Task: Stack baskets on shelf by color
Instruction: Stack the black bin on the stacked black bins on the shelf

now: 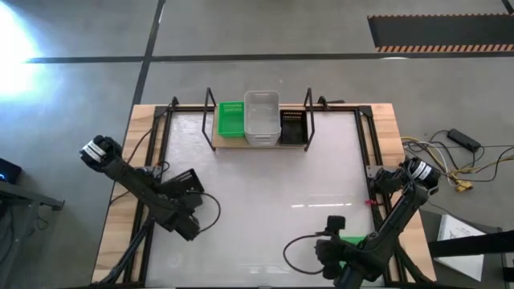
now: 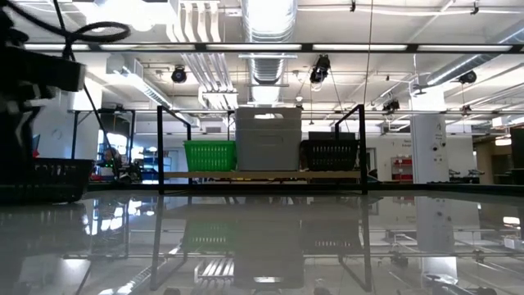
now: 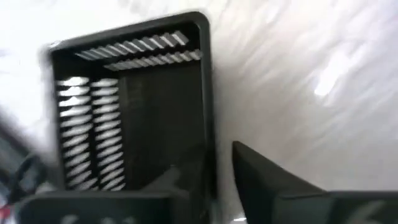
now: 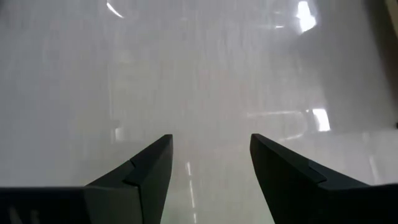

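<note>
The left hand [image 3: 208, 180] grips a black basket [image 3: 134, 106] at the desk's [image 1: 265, 185] eight o'clock (right hand [image 4: 210, 168] open, empty), so lift it level toward the shelf's [image 1: 259, 143] black basket [image 1: 291, 126] at twelve.

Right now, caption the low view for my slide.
Green basket, translucent white stack and black basket line the wooden shelf.

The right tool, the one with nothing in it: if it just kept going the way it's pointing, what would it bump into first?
Probably only the white table top. The right tool is open and empty, angled down at bare surface; its wrist view shows no basket ahead. Depth is hard to judge there.
</note>
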Available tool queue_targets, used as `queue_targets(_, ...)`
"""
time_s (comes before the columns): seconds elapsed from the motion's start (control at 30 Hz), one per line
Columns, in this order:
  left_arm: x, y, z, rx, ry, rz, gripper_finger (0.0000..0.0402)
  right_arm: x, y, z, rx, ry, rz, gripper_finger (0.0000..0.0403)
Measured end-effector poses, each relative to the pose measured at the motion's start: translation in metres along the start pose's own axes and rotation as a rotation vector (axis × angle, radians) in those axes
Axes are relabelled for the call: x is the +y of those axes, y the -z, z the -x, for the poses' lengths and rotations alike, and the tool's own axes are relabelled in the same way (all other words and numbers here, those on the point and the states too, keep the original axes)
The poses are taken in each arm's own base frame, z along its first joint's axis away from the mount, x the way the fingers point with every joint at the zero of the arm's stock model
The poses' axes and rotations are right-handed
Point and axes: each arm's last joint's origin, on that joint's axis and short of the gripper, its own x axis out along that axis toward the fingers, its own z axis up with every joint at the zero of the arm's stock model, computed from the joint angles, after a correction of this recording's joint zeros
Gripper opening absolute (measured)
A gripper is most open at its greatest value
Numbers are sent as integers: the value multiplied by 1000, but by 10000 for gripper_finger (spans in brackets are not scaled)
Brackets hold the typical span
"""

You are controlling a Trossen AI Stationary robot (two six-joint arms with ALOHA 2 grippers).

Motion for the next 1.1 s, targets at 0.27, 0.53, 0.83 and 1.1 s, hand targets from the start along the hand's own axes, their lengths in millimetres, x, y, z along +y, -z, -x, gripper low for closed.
queue_targets(0.27, -14, -44, -9, -155, 236, -29, 6, 0, -1, 0, -16, 10, 11, 208)
queue_targets(0.53, -38, -119, 11, -556, 524, -248, 2, 0, -2, 0, -48, 29, 118, 207)
queue_targets(0.83, -71, -172, 9, -711, 484, -607, 2, -7, -34, -21, -176, 47, 515, 199)
queue_targets(1.1, -94, -186, 0, -718, 483, -708, 2, -47, -69, -63, -42, -146, 607, 172)
